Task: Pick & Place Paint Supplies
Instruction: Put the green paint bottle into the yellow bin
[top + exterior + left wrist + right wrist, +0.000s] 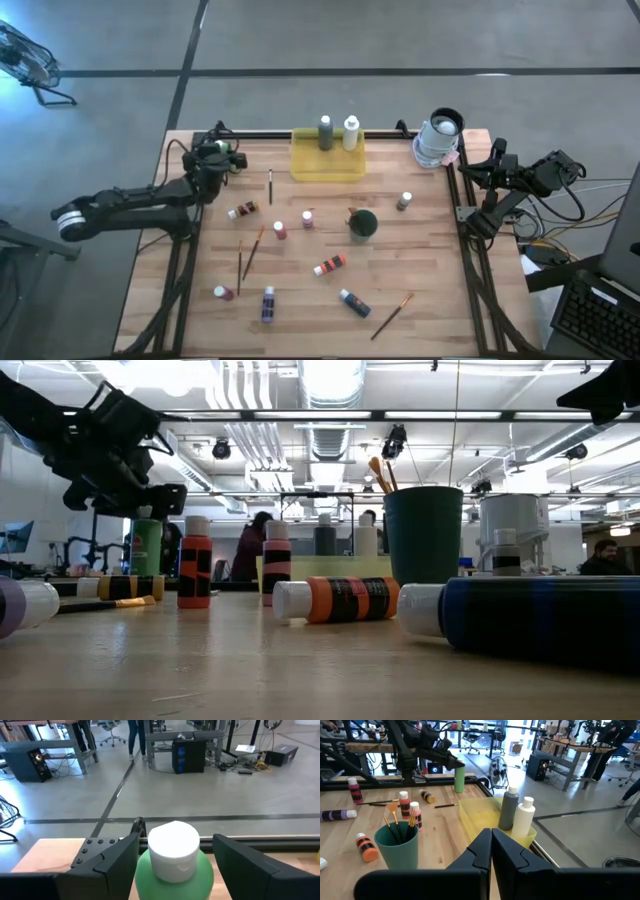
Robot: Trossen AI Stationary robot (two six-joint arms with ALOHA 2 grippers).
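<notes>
The yellow tray [327, 167] at the table's far edge already holds 2 bottles and looks like the destination. The left gripper [175, 865] stands at the far-left corner, fingers apart on either side of the green bottle [172, 875], not yet clamped; centre it, close below the white cap [173, 851], then lift straight. The right gripper [491, 851], pressed together, waits at the right edge.

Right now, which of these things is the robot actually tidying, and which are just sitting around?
Job: green bottle between the open left gripper fingers; lying orange bottle; blue bottle; paintbrush.
Just there: white roll; floor fan.
</notes>
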